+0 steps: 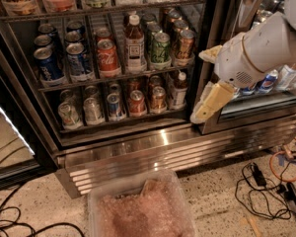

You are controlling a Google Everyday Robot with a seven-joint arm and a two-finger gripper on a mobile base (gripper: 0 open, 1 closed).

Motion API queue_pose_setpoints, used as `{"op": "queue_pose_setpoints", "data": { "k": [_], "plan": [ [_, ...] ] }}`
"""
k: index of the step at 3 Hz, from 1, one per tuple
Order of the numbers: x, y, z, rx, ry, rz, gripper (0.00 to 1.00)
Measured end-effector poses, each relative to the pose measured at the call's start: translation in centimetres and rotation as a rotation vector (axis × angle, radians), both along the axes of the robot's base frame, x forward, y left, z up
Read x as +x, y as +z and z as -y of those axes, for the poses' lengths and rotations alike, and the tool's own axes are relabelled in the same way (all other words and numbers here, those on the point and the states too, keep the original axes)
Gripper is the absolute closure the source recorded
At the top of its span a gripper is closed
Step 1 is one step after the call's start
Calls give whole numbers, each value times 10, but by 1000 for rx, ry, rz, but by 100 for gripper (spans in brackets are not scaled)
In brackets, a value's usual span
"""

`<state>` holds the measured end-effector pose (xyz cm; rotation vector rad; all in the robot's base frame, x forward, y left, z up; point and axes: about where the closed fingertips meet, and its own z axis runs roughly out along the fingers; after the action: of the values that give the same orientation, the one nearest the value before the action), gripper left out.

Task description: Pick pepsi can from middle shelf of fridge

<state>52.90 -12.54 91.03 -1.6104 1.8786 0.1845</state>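
Note:
The fridge (214, 14) stands with its left compartment open. On the middle shelf (113, 77), two lanes of dark-blue pepsi cans (48, 66) stand at the left, the second lane's front can (79, 62) beside a red Coca-Cola can (108, 58). Further right are a brown bottle (134, 42), a green can (161, 49) and a brown can (184, 45). My gripper (205, 80) hangs in front of the fridge's centre post, right of the shelf's end. Its cream fingers (213, 100) stand apart and empty, well away from the pepsi cans.
A lower shelf holds several more cans (137, 102). A clear plastic bin (143, 209) sits on the floor before the louvred steel base (177, 152). Cables (266, 181) lie on the floor at the right. Cans (271, 80) stand in the right compartment.

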Motion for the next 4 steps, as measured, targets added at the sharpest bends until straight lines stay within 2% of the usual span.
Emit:
{"op": "queue_pose_setpoints", "data": {
  "k": [1,2,3,4],
  "plan": [
    [6,-11,-23,75,54,-17,0],
    [12,-26,-47,77,88,-12,0],
    [20,-42,-66,30,94,1,0],
    [19,-43,-67,28,97,6,0]
  ]
}}
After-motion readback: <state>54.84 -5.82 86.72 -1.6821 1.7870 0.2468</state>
